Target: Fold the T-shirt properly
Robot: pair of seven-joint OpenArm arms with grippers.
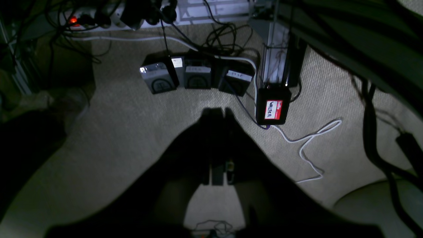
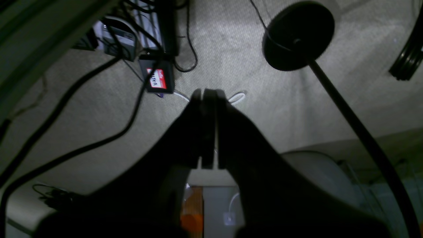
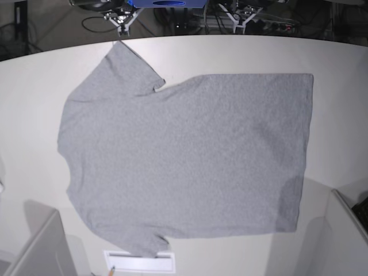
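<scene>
Well, here is how it stands, nearest things first.

Left gripper (image 1: pixel 218 114): low centre of its wrist view, dark fingers pressed together, nothing between them; it hangs over the carpeted floor, off the table.

Right gripper (image 2: pixel 208 94): centre of its own view, the jaws closed to a thin slit, empty, also pointing down at the floor.

Floor clutter: woven beige carpet; a row of black power bricks (image 1: pixel 195 76) in the upper middle of the left wrist view, a labelled black box (image 1: pixel 273 105) to their right, a thin white cable (image 1: pixel 310 142) looping away; a round black lamp base (image 2: pixel 297 34) at the upper right of the right wrist view.

T-shirt (image 3: pixel 184 155): spread flat across the middle of the base view on the pale table (image 3: pixel 339 57), plain heather-grey side up, no lettering showing. Sleeves point to the top and bottom of the frame at the left, straight hem down the right side.

Handling, as I judge it: light, limp cotton knit, no stiffness, likely to drag and wrinkle rather than slide cleanly.

Where to grip: pinch the fabric at the hem corners (image 3: pixel 307 77) or the sleeve edges (image 3: pixel 121 49), one per arm, lifting both together.

Progress: no fold made yet.
</scene>
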